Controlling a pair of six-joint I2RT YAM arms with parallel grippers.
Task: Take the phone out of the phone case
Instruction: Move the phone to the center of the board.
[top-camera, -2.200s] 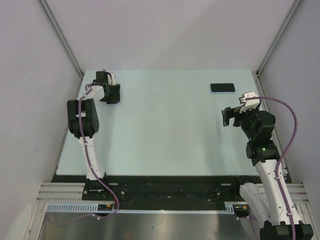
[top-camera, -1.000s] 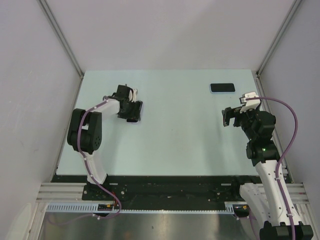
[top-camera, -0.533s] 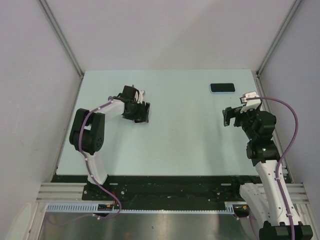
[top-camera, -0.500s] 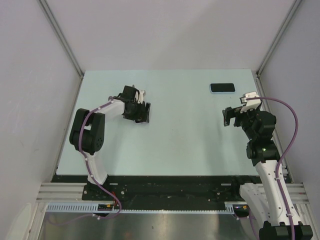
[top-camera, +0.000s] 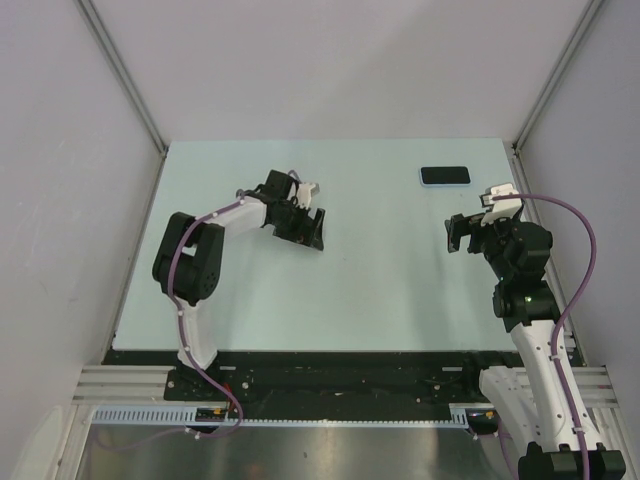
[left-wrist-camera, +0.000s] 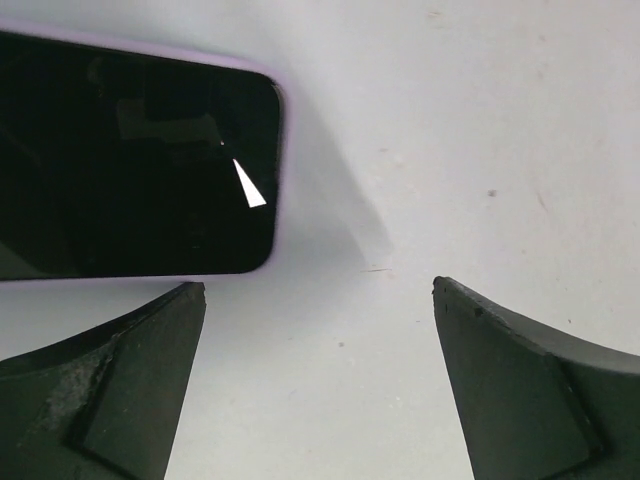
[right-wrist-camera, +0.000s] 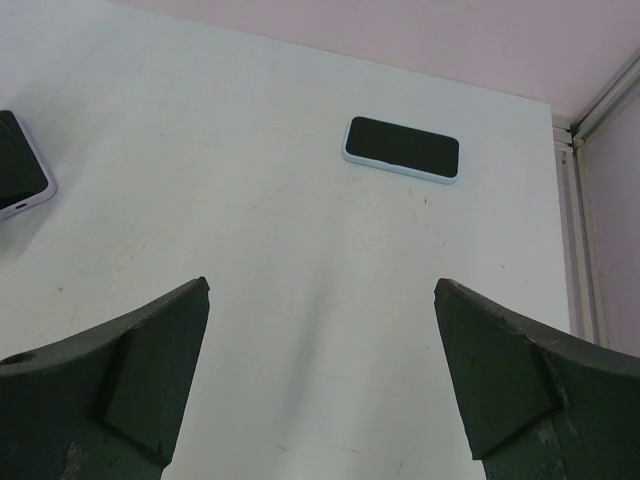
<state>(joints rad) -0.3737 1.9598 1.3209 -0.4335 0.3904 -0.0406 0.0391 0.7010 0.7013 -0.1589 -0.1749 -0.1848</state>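
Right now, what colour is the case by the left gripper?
Pale lilac case, clearest in the left wrist view.

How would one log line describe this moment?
left gripper: open, lilac-cased phone ahead | right gripper: open, empty | blue-cased phone: far right | cases: both on

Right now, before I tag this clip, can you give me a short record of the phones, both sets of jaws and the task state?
lilac-cased phone: flat on the table, dark screen up, just ahead of the left gripper
blue-cased phone: flat at the far right, untouched
left gripper: jaws open, empty, low over the table
right gripper: jaws open, empty, short of the blue-cased phone
task state: both phones in their cases
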